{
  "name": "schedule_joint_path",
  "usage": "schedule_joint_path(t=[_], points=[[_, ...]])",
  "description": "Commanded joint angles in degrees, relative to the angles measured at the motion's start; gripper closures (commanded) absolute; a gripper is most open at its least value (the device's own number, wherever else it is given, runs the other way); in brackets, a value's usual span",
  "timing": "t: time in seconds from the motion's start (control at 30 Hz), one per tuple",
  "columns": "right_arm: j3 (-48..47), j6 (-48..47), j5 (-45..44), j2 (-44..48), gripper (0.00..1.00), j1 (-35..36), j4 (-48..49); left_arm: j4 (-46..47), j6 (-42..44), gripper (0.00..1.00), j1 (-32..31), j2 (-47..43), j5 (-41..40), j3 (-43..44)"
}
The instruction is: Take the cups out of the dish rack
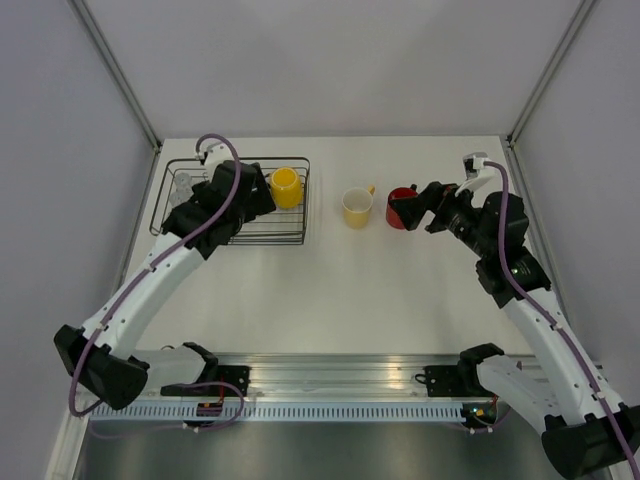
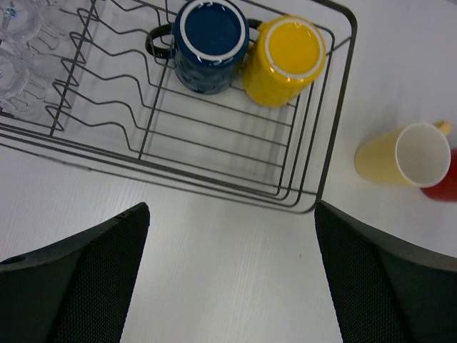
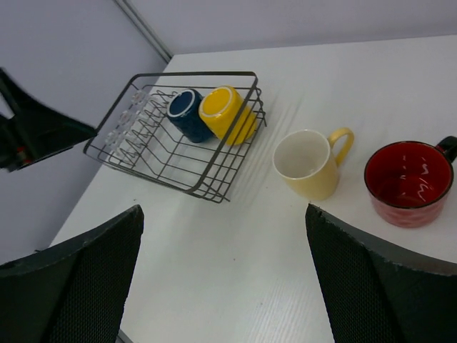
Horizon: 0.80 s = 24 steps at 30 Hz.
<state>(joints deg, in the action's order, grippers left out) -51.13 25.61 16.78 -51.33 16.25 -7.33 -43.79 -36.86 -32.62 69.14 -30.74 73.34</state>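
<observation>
The black wire dish rack [image 1: 306, 205] stands at the back left of the table. Upside down in its right end are a dark blue mug [image 2: 211, 43] and a bright yellow mug [image 2: 285, 57], touching each other. Clear glass tumblers [image 2: 18, 43] sit at its left end. A pale yellow mug [image 1: 356, 207] and a red mug [image 1: 400, 207] stand upright on the table right of the rack. My left gripper [image 2: 232, 286] hovers open over the rack's near edge, holding nothing. My right gripper [image 3: 225, 286] is open and empty, held high above the table.
Grey walls enclose the table on the left, back and right. A metal rail [image 1: 330, 375] with both arm bases runs along the near edge. My left arm [image 1: 160, 270] reaches over the table's left side to the rack.
</observation>
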Motion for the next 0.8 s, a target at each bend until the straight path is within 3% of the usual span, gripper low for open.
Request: schedule_joint_path(t=[0.0,0.23,0.63,0.77], points=[[0.2,3.9,5.2,3.8,0.02,-0.2,2.8,2.0,-3.3,0.00,5.2,4.5,3.8,6.1],[3.3,3.6,6.7,8.3,0.02,-0.2,-0.9,1.7,-17.9,0.01,6.7,11.7,-5.8,10.2],[2.8,-1.8,4.6,11.3,0.02,-0.2,-9.9,-1.9,-19.7,0.00,10.8,29.9,-7.8,25.9],[2.7,-0.8,6.2,11.0,0.02,-0.2,-8.8,-4.6,-20.6,0.00,12.3,36.0,-7.8,30.2]])
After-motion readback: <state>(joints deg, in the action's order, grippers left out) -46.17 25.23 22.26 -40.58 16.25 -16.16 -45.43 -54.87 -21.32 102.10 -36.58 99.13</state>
